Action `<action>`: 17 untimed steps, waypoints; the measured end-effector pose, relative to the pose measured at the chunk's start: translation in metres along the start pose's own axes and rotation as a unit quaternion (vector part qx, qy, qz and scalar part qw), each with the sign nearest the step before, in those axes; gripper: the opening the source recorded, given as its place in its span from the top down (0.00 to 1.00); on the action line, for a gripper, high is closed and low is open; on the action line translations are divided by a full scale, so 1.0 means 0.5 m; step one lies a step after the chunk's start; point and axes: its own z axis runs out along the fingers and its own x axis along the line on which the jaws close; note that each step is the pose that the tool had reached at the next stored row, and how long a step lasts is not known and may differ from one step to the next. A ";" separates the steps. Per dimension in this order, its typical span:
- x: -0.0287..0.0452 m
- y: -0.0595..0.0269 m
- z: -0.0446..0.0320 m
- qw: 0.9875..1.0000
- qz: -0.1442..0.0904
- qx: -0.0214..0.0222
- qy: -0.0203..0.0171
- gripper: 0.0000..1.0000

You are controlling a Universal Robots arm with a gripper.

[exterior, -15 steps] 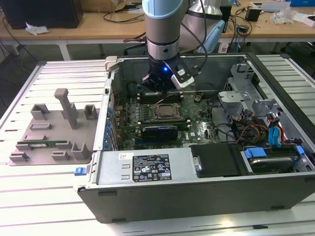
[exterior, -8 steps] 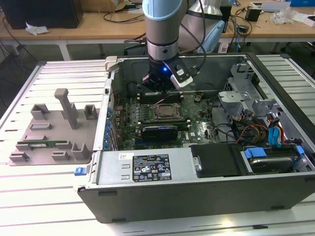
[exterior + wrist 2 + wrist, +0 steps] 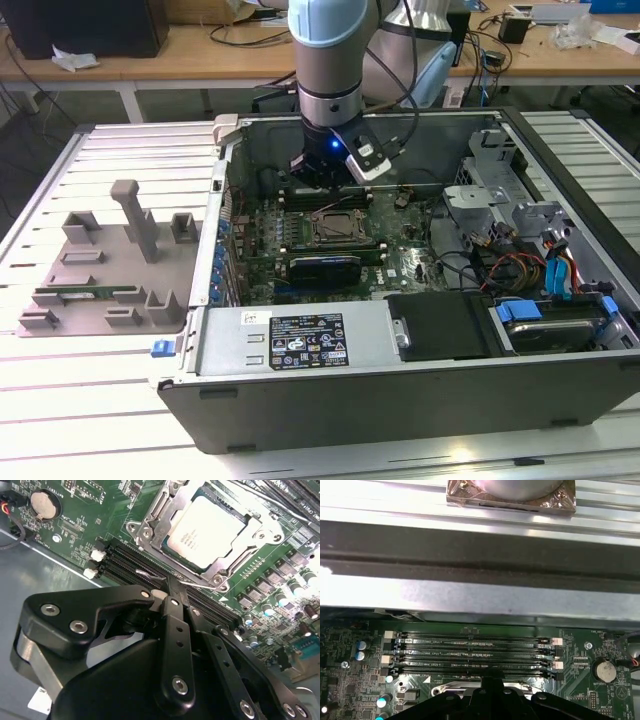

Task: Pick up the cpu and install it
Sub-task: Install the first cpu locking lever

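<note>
Where the arm reaches down into the open chassis, parts are listed from largest to smallest.

Computer case: lies on its side, lid off, surrounding the gripper; it contains the green motherboard, cabling and drive bays on the exterior view's right.

Grey fixture tray: outside the case, well apart from the gripper toward the exterior view's left; a narrow green stick lies in one of its slots.

Gripper: black linkage fingers drawn together to a narrow tip, nothing between them; it hangs over the memory slots, whether touching cannot be told.

Socket frame: just beyond the gripper tip, past the slots.

Cpu: seated flat inside the socket frame, silvery top up, close to the fingertips but apart.

Writing: white sticker on the case wall and print on the cpu lid, too small to read.
</note>
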 end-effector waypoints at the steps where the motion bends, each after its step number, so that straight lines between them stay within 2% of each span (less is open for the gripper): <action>1: 0.000 0.000 0.000 1.000 0.000 0.000 0.000 0.89; 2: 0.000 0.000 0.000 1.000 0.000 0.000 0.000 0.89; 5: 0.000 0.000 0.002 1.000 0.014 0.002 -0.004 0.89; 8: 0.001 -0.001 0.005 0.999 0.038 0.004 -0.009 0.89; 10: 0.001 -0.001 0.007 0.999 0.052 0.005 -0.012 0.89; 12: 0.001 -0.002 0.011 0.997 0.074 0.007 -0.017 0.89; 13: 0.001 -0.002 0.013 0.996 0.087 0.009 -0.022 0.89; 15: 0.001 -0.002 0.013 0.995 0.090 0.009 -0.031 0.89; 16: 0.001 -0.002 0.014 0.995 0.090 0.009 -0.044 0.89; 17: 0.002 -0.003 0.015 0.995 0.090 0.009 -0.050 0.89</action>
